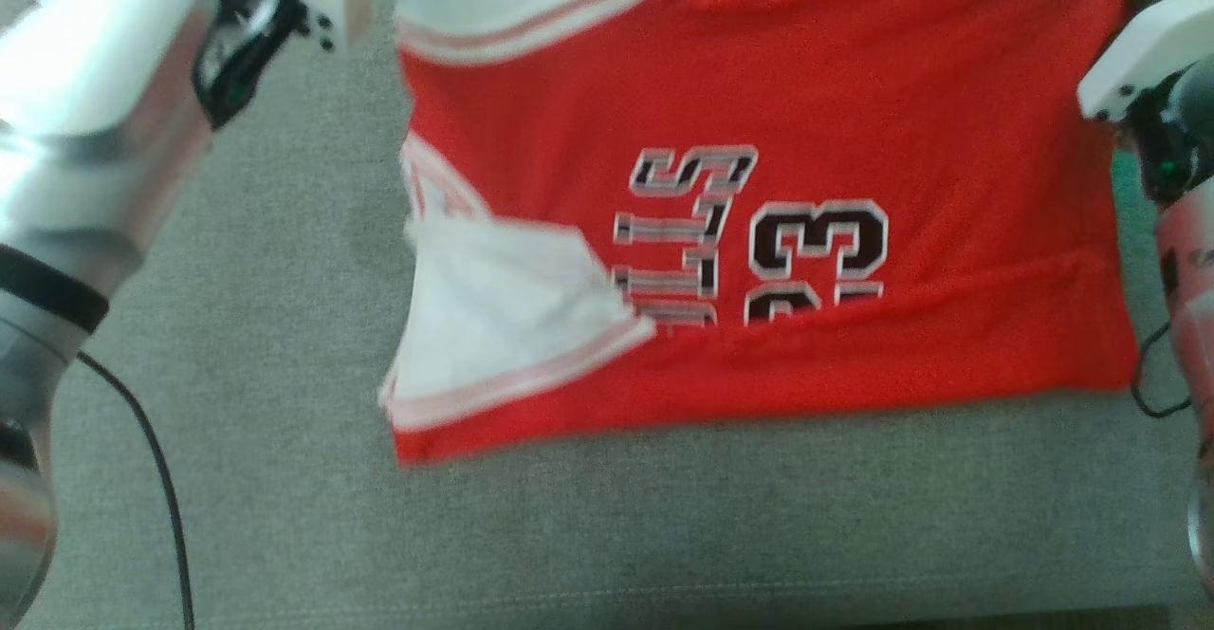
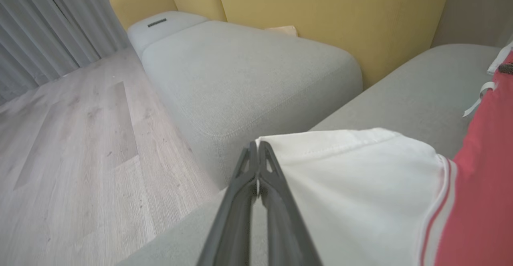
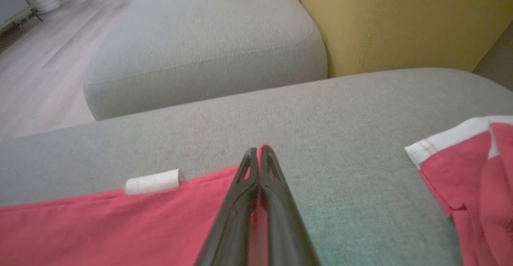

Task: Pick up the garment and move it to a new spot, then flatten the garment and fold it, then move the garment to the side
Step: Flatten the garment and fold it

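The garment (image 1: 806, 137) is a red jersey with white sleeves and black lettering, spread on a grey sofa cushion (image 1: 266, 326) with its near edge folded over. In the left wrist view my left gripper (image 2: 258, 148) is shut on the hem of a white sleeve (image 2: 360, 186). In the right wrist view my right gripper (image 3: 258, 152) is shut on a corner of the red cloth (image 3: 120, 226), beside a white tag (image 3: 154, 181). Both pale forearms frame the jersey in the head view.
A second grey cushion (image 2: 240, 69) lies beyond, against a yellow backrest (image 2: 320, 9). Wood floor (image 2: 72, 138) and grey curtains (image 2: 40, 17) are off the sofa's side. A black cable (image 1: 161, 478) hangs by my left arm. The cushion's front seam (image 1: 607, 602) is near.
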You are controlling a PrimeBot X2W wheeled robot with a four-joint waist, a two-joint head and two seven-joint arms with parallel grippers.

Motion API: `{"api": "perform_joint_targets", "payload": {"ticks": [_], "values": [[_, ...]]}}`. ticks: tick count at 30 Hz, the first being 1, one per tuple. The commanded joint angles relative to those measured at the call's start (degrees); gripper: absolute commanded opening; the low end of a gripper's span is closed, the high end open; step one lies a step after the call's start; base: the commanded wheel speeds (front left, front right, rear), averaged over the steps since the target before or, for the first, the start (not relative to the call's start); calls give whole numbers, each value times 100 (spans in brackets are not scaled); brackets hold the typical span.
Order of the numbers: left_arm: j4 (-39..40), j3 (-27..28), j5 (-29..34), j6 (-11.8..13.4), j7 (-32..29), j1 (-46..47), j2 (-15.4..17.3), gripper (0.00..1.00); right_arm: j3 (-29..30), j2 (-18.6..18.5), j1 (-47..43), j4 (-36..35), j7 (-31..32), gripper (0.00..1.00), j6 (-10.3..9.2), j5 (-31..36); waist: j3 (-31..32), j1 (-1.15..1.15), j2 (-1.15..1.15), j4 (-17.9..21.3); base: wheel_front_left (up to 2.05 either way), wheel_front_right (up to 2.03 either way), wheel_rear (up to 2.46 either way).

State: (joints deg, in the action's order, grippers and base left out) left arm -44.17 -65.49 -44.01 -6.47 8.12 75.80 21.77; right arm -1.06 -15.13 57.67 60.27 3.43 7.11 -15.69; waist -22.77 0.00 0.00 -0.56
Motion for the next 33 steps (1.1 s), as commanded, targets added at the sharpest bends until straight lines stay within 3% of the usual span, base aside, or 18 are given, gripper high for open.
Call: {"api": "perform_joint_targets", "payload": {"ticks": [1,9,15,21,33], "values": [[7,311,10,54,109,441,230,0,-18,-55,222,-147,-112,0,37,-50,52,0,0,-6,0,0,0],[54,467,-515,10,103,-76,124,0,-217,-182,-239,-206,-360,0,37,-438,417,0,0,-128,0,0,0],[555,432,-787,108,51,-847,317,0,-427,-272,-848,-510,-432,0,37,-862,646,0,0,-228,0,0,0],[1451,455,-1075,463,36,-1738,696,0,-537,-430,-1436,-868,-429,0,37,-1158,839,0,0,-296,0,0,0],[3532,317,-1304,1509,-11,-3311,1618,0,-381,-633,-2448,-1347,-238,0,37,-1388,1049,0,0,-400,0,0,0]]}}
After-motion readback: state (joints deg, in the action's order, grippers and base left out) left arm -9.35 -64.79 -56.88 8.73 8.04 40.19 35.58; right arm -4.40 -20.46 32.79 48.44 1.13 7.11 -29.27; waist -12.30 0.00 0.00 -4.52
